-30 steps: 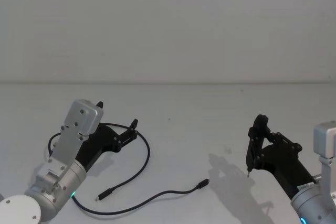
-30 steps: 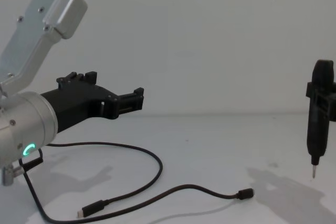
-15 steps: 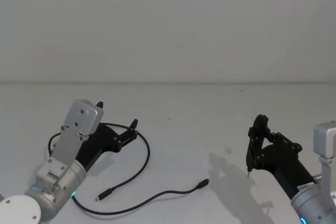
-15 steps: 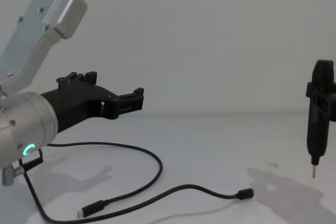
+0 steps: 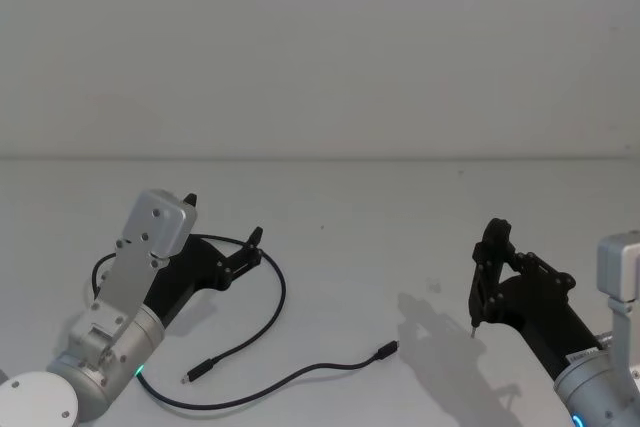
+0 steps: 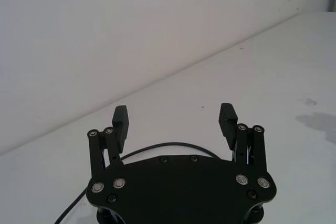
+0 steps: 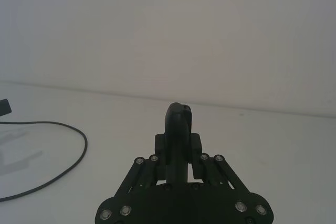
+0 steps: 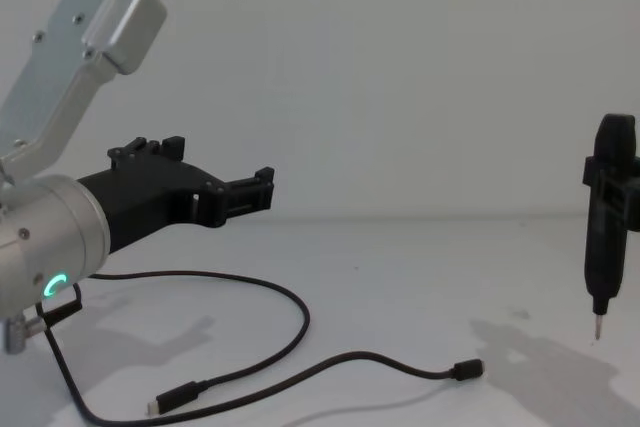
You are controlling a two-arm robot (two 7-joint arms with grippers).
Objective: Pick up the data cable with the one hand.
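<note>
One white counter (image 5: 400,207) runs back to a bare pale wall (image 5: 320,47). Nothing has shifted since a second ago. The left gripper (image 6: 174,116) hangs above the counter, its fingers spread wide and empty. The data cable (image 5: 284,295) lies flat below it, and its loop shows between the fingers, close to the palm. The chest view adds the green ring (image 8: 52,285) behind the left gripper. Well off to its right, the right gripper (image 5: 492,257) is clamped on a pen-like tool (image 8: 603,227).
</note>
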